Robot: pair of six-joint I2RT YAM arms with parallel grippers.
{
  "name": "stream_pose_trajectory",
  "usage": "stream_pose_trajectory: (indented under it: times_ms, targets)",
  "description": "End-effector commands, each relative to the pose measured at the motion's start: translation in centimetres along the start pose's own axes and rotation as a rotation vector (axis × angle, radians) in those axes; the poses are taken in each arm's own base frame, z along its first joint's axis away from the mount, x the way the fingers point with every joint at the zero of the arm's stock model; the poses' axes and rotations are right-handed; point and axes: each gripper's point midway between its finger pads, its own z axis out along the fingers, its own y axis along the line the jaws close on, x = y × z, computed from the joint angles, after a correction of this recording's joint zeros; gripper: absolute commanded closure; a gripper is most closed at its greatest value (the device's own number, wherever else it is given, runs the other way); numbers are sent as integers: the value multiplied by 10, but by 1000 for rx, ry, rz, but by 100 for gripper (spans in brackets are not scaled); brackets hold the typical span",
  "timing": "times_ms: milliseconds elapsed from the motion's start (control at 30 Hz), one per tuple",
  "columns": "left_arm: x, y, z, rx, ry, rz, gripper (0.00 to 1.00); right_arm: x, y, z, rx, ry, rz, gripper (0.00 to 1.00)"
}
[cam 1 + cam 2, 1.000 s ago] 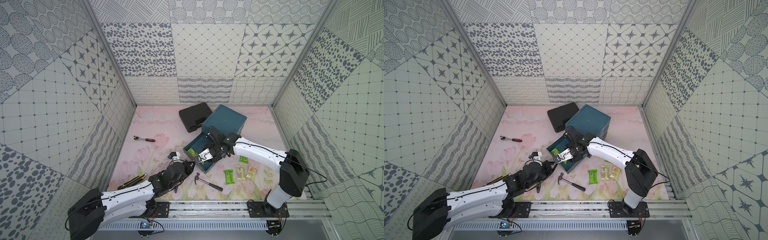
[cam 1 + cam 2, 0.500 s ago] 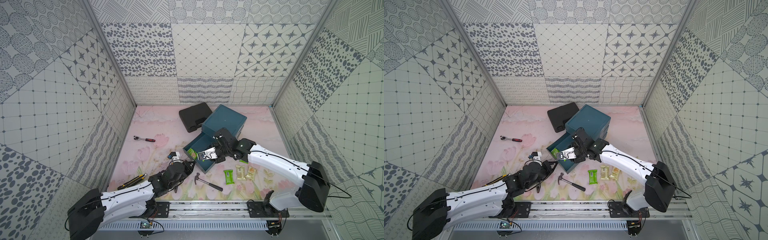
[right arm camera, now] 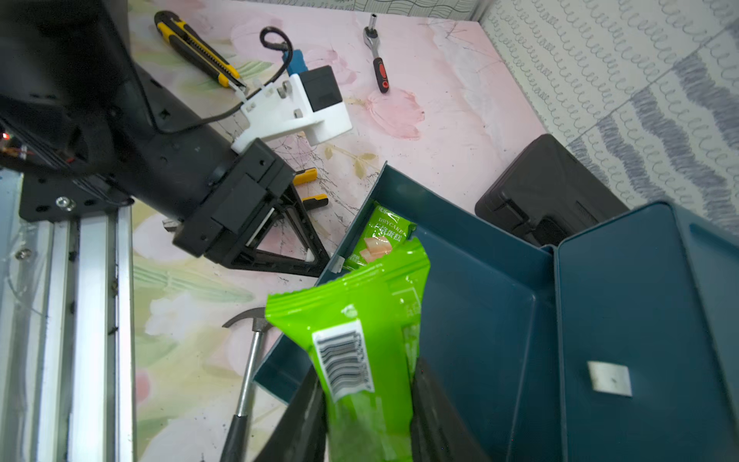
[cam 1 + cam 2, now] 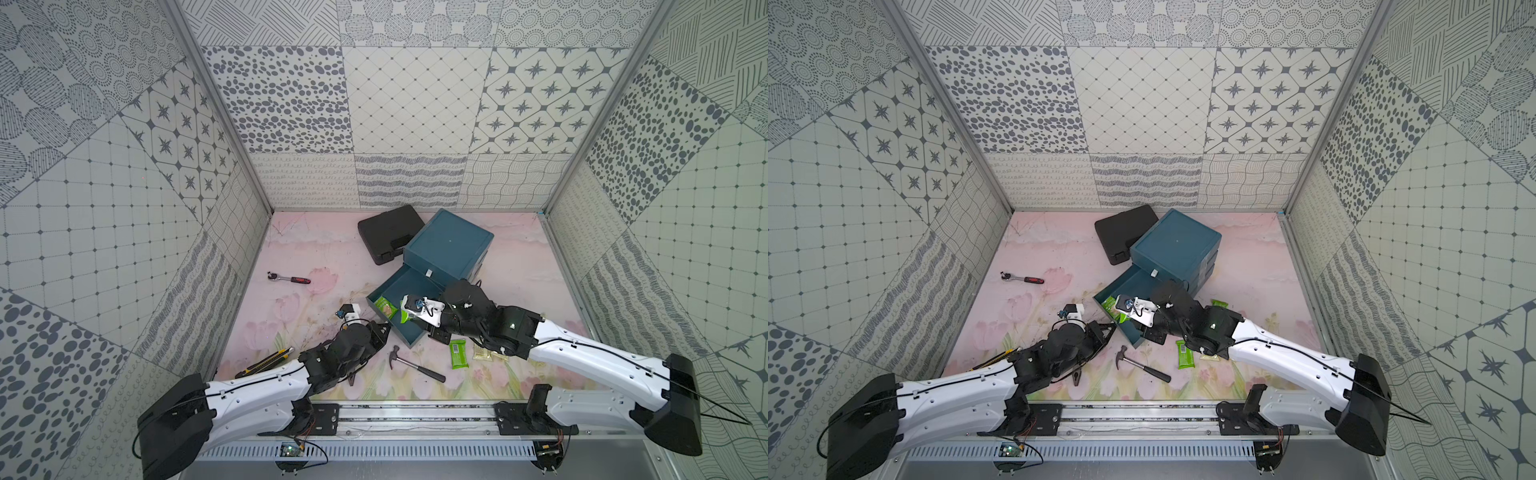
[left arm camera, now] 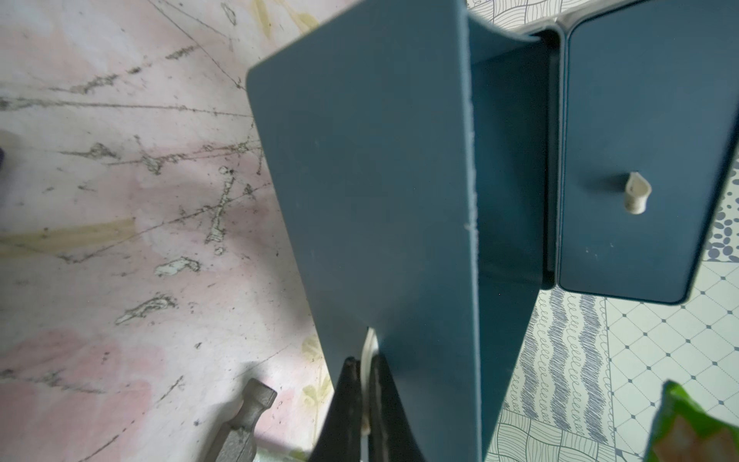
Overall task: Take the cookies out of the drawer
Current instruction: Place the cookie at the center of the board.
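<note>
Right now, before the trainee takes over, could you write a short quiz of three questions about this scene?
1. True or false: the right fingers hold a green packet above the open drawer.
2. How many other cookie packets can be seen inside that drawer? A) none B) one C) three
3. What do the left fingers clamp?

Key: 1 true. 2 B, the corner packet. 3 the drawer's white handle.
</note>
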Motion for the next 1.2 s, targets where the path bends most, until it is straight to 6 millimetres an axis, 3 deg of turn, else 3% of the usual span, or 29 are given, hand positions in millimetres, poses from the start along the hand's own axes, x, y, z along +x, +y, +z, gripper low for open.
stream_pose_trajectory:
  times_ms: [0, 133, 400, 700, 867, 1167]
  targets:
    - [-5, -11, 1, 19, -20, 15, 100, -10, -14, -12, 118, -45, 215, 79]
    - [-5, -12, 0, 20, -20, 17, 100, 7, -22, -26, 207, 17, 395, 80]
    - [-5, -13, 0, 23, -20, 21, 100, 75, -31, -48, 409, 187, 817, 83]
    - [-7, -14, -2, 23, -24, 22, 100, 154, -36, -47, 481, 276, 1263, 82]
    - [-7, -13, -3, 22, -26, 20, 100, 178, -52, -39, 436, 240, 1422, 82]
    - [-6, -14, -1, 22, -19, 20, 100, 201, -88, -14, 426, 225, 1532, 81]
